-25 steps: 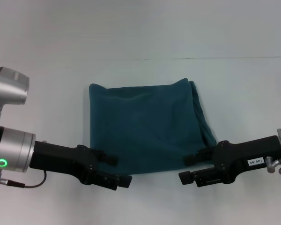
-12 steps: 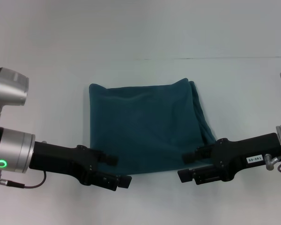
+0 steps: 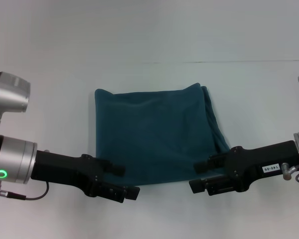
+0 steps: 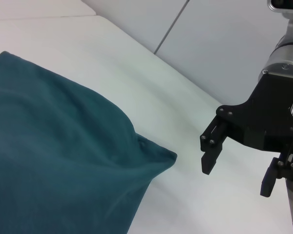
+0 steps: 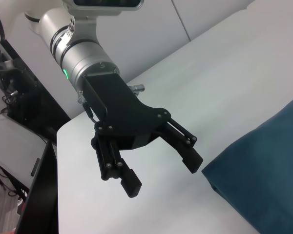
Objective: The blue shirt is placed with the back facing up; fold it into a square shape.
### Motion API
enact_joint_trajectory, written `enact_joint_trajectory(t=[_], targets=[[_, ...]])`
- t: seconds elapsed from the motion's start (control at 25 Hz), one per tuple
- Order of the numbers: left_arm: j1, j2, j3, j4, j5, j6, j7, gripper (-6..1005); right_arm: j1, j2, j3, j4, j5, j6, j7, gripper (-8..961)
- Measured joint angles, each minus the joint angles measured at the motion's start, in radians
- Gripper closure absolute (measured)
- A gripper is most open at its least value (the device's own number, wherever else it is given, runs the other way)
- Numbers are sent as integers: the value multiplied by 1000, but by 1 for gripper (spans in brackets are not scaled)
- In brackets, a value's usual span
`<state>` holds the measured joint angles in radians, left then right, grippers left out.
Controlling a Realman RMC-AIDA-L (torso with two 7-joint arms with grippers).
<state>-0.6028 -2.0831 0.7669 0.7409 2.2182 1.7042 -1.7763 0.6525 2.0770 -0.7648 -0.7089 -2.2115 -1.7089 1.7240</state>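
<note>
The blue shirt [image 3: 157, 133] lies folded into a rough square at the middle of the white bench [image 3: 149, 40], with layered edges showing along its 3 o'clock side. It looks soft, limp and light, so it should slump and wrinkle if lifted by one point; a hold is best taken at the two near corners, pinching all layers together. The left tool [image 3: 120, 181] sits at the shirt's 7 o'clock corner, the right tool [image 3: 203, 177] at its 5 o'clock corner. Both have their fingers spread apart, holding nothing and apparently clear of the cloth.
</note>
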Motion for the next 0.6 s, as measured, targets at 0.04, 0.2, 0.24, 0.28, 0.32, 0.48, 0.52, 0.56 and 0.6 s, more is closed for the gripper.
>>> enact_joint_trajectory(t=[0.04,0.2,0.24,0.28,0.32,0.48,0.52,0.56,0.6], targets=[[0,0,0,0,0,0,0,51,0,0,0,0,0,0,0,270],[0,0,0,0,2,0,0,51,-1,0,-1,0,0,0,0,270],[0,0,0,0,3,0,0,51,-1,0,-1,0,0,0,0,270],[0,0,0,0,3,0,0,51,-1,0,-1,0,0,0,0,270],[-1,0,-1,0,3,0,0,51,-1,0,-1,0,0,0,0,270],[-1,0,-2,0,4,0,0,51,-1,-1,0,0,1,0,1,270],[-1,0,-2,0,4,0,0,51,-1,-2,1,0,1,0,2,270],[-1,0,-2,0,4,0,0,51,-1,-2,1,0,1,0,2,270],[-1,0,-2,0,4,0,0,51,-1,-2,1,0,1,0,2,270]])
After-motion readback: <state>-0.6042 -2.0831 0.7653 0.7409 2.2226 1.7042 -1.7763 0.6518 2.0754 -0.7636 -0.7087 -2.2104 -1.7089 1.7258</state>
